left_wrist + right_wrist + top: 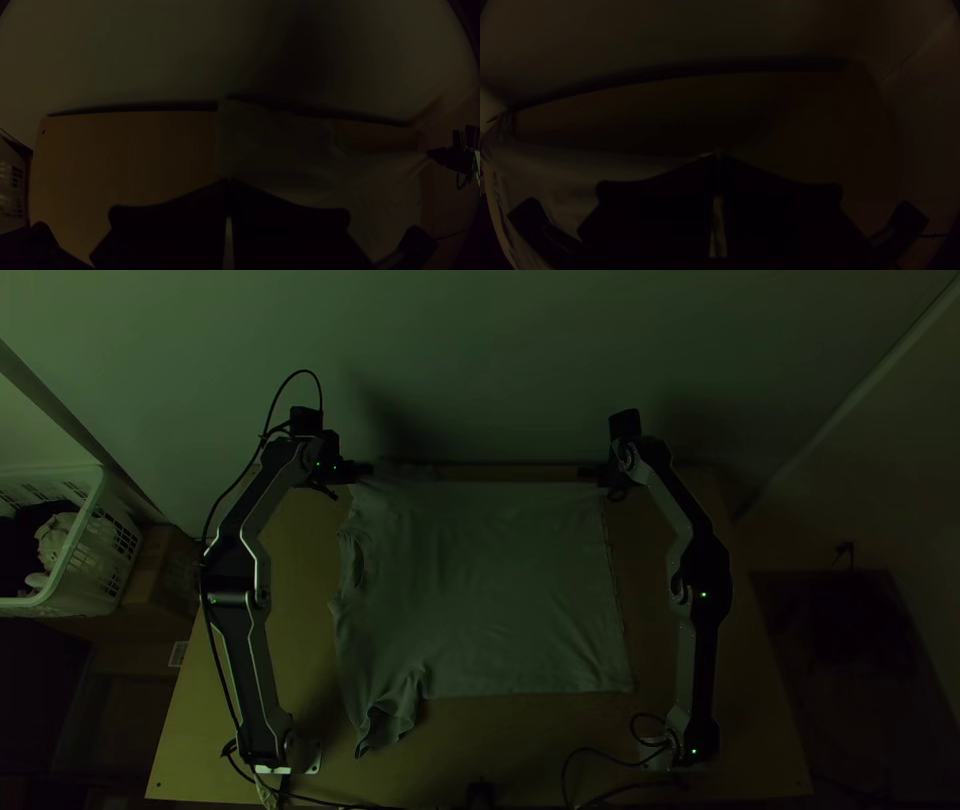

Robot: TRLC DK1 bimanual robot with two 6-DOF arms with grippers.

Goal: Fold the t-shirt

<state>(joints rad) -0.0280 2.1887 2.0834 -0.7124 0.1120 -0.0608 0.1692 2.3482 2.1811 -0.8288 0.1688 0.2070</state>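
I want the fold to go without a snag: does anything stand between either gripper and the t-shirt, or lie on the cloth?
Nothing visible does. The left gripper and the right gripper are at the far side of the spread t-shirt; the cables near the right arm's base lie off it.
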